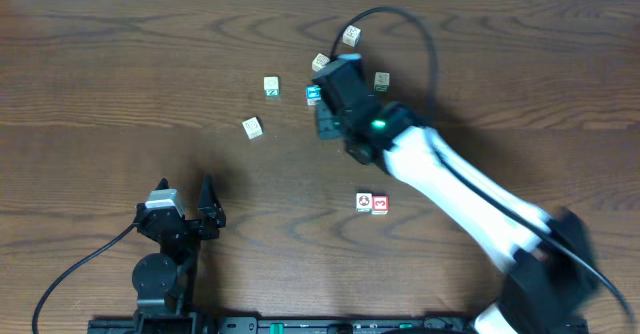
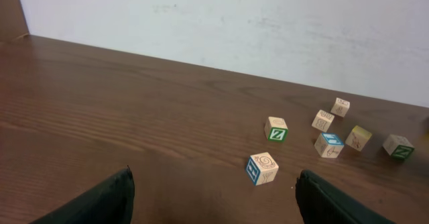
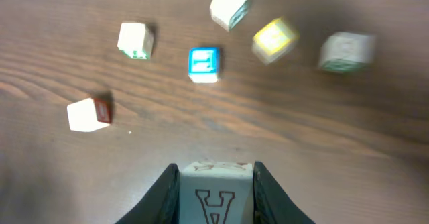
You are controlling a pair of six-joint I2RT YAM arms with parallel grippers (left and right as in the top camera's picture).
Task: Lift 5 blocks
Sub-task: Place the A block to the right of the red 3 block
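My right gripper (image 3: 216, 176) is shut on a whitish block (image 3: 216, 192) with an outlined letter A, held tight between both fingers. In the overhead view this gripper (image 1: 328, 124) hangs over the block cluster and hides the held block. On the table ahead of it lie a yellow-topped block (image 3: 275, 39), a whitish block (image 3: 230, 6) and another whitish block (image 3: 345, 49). Two blocks with red marks (image 1: 364, 202) (image 1: 380, 204) sit side by side near the table's middle. My left gripper (image 1: 185, 189) (image 2: 214, 204) stands open and empty at the front left.
A blue-topped cube (image 3: 203, 64) (image 1: 313, 94) lies just ahead of the right gripper. A white cube with a green mark (image 1: 272, 86) (image 2: 276, 129) and a cube with a blue side (image 1: 252, 127) (image 2: 261, 168) lie left of it. Another small cube (image 1: 351, 36) sits farthest back.
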